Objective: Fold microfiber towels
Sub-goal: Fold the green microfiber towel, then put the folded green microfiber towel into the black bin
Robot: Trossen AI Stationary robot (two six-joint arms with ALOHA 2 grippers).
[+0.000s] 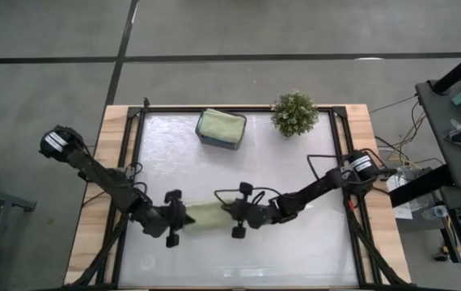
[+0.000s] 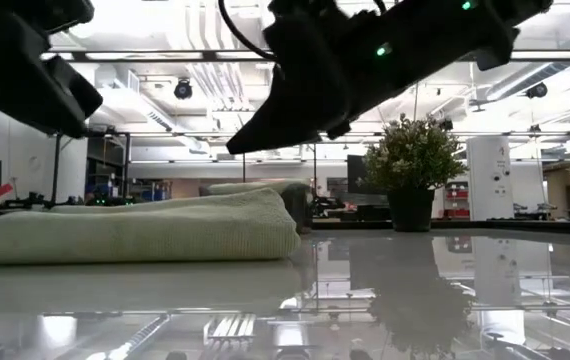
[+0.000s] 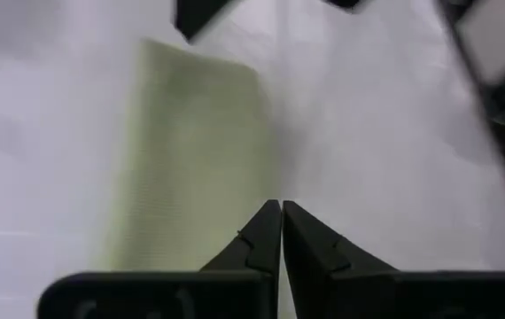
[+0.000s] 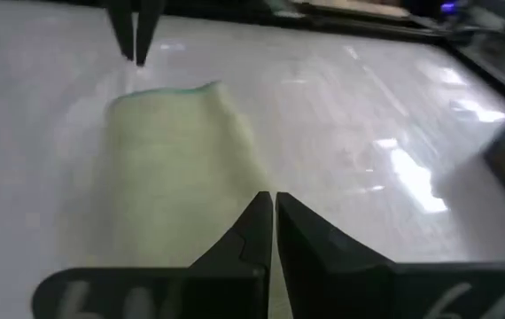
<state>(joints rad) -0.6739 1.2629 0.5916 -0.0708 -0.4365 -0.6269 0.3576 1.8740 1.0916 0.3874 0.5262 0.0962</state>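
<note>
Sage-green microfiber towel [image 1: 206, 215], folded into a narrow strip, lies on the glossy white tabletop [image 1: 238, 170] toward the near edge, between the two grippers. Seen from above, its long axis runs left to right across the table, one short end pointing at the left arm and the other at the right arm. From table height it shows as a low, softly rounded pad with a folded edge facing the camera [image 2: 135, 232].

Left gripper [image 1: 183, 218] sits at the towel's left end with its two dark fingers pressed together; in its own wrist camera the closed tips [image 3: 281, 211] hang over the towel's edge, though whether they touch the cloth or just hover above it is hard to judge. Right gripper [image 1: 229, 212] is at the opposite end, its fingers likewise closed tight [image 4: 266, 202] above the strip, with nothing visibly pinched between them.

Farther back on the table, a small dark grey rectangular tray [image 1: 220, 142] holds a second folded stack of light green cloth [image 1: 220, 124], well apart from the strip. Just beside the tray, toward the right rear corner, stands a little bushy green potted plant [image 1: 294, 113], upright in a dark pot [image 2: 411, 210].
</note>
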